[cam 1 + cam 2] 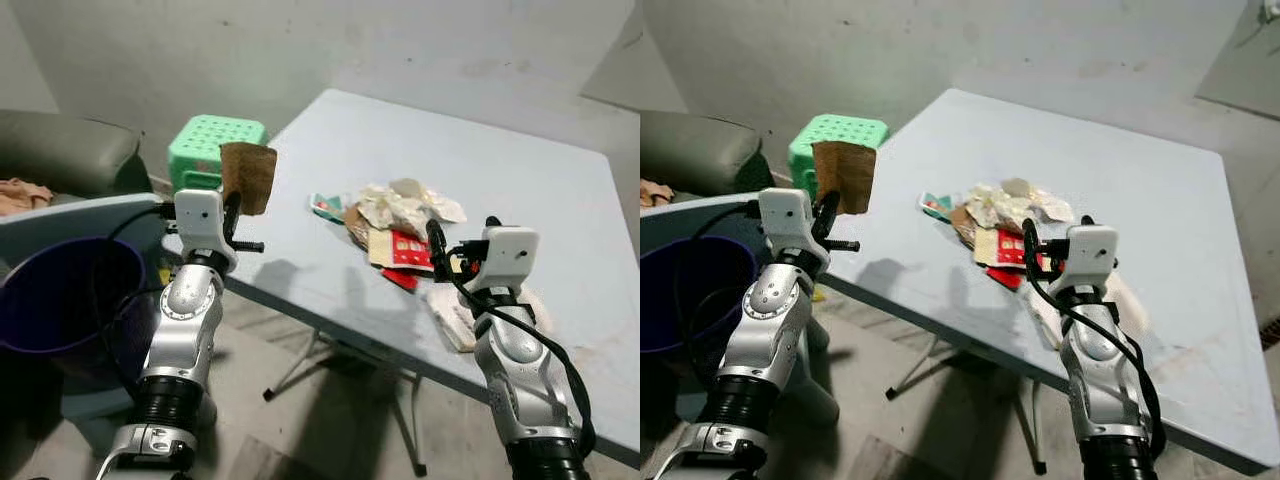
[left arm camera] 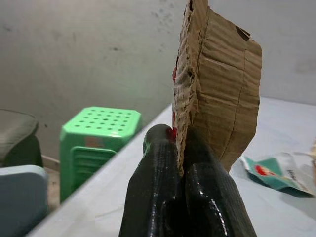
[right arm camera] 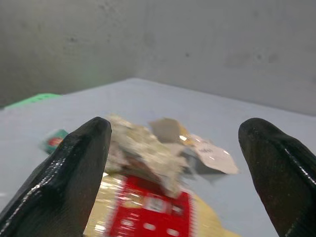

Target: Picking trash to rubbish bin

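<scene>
In the left eye view, the left gripper (image 1: 236, 212) pinches a brown cardboard piece (image 1: 248, 176) upright, long axis vertical, raised over the table's (image 1: 520, 170) near-left edge. A dark bin (image 1: 60, 300) stands lower left. The trash pile (image 1: 405, 225) lies mid-table; the right gripper (image 1: 445, 250) hovers at its near side.

In the left wrist view, both fingers (image 2: 158, 197) clamp the cardboard's lower edge.

In the right wrist view, wide-spread fingers (image 3: 74, 173) frame a red-labelled packet (image 3: 153, 210), its print blurred.

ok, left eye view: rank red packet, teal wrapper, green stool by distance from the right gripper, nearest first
From the right gripper:
1. Red packet, just ahead of its fingers in the trash pile.
2. Teal wrapper, at the pile's far left edge.
3. Green stool, off the table, beyond its left edge.
</scene>
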`<state>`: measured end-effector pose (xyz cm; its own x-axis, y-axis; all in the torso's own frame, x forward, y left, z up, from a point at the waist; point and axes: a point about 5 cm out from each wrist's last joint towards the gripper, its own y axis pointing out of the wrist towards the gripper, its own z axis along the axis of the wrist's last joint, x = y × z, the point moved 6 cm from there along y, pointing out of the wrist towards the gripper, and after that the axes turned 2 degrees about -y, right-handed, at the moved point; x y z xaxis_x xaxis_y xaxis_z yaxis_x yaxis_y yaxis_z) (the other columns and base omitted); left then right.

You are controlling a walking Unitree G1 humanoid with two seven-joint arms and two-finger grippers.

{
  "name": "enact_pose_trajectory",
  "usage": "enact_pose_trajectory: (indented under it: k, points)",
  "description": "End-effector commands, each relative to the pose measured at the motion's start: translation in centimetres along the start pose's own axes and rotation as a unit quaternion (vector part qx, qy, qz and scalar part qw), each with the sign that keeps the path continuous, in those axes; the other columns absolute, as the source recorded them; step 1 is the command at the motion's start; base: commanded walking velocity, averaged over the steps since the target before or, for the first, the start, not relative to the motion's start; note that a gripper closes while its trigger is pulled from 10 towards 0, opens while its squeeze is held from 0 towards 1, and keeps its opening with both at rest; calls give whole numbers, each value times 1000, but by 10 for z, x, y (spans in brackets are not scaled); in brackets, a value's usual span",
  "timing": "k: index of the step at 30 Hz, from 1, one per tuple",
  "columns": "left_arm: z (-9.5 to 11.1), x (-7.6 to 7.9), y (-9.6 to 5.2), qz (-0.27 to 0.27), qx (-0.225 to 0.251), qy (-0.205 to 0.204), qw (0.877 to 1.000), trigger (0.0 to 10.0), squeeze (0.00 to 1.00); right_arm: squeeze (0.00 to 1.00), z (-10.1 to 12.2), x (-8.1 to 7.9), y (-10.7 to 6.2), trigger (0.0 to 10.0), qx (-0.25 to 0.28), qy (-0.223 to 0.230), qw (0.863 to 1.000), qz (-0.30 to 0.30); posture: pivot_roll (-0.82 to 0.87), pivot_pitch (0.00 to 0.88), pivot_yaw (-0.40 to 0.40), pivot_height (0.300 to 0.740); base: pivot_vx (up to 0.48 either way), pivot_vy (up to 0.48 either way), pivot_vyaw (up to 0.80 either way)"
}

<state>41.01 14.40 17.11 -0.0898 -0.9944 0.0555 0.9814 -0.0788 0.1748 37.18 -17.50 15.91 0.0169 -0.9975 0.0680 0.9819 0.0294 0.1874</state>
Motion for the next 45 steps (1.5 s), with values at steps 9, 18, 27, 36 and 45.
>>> enact_pose_trajectory:
  k: [9,18,27,36,45]
  points:
    - [1,-1,4,1,-3,-7,1000,10000,0,0,-1,0,-2,10000,-1,-7,1000,2,-70,14,-55,740,0,409,0]
    - [1,0,4,2,-3,-10,1000,10000,0,0,-3,-2,-3,10000,-2,-10,1000,7,-66,2,-61,740,0,412,0]
    - [2,-1,5,2,-2,-11,1000,10000,0,0,-3,-4,-4,10000,-3,-15,1000,14,-64,0,-64,740,0,410,0]
    - [2,0,5,1,-2,-10,1000,10000,0,0,-3,-7,-4,10000,-5,-28,999,22,-63,0,-64,740,0,412,0]
    - [0,3,5,-2,-9,-4,1000,10000,0,0,-6,-8,-5,10000,-14,-34,999,28,-65,0,-63,740,0,0,699]
